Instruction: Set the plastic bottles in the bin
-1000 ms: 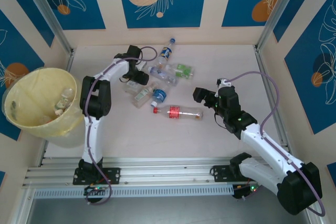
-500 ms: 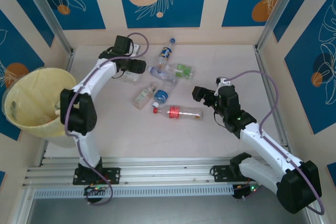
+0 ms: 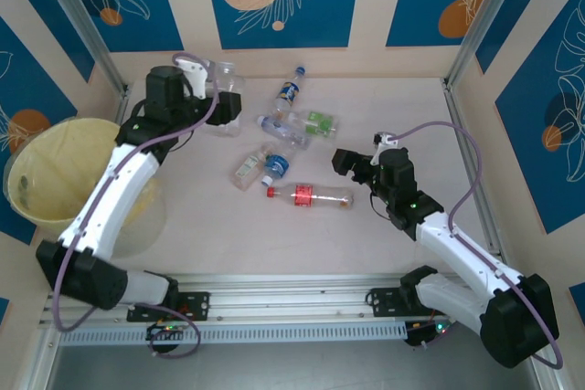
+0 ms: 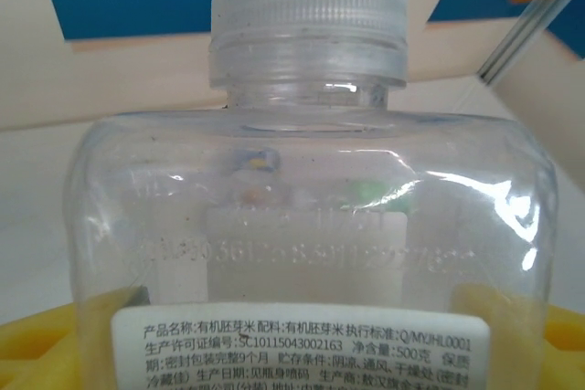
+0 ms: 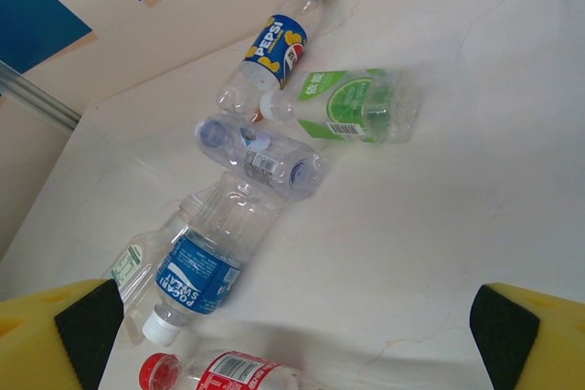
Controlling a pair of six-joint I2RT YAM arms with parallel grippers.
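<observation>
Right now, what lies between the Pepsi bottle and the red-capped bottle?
In the right wrist view, a crushed clear bottle and the Pocari Sweat bottle lie between them.

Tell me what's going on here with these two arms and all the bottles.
The robot is clearing plastic bottles into the bin. The left tool is shut on a clear white-capped bottle near the back-left corner of the table, not yet over the bin. The right tool is open and empty, hovering close to a red-capped bottle. That one and five other bottles lie in a loose cluster on the table, waiting to be picked up.
</observation>
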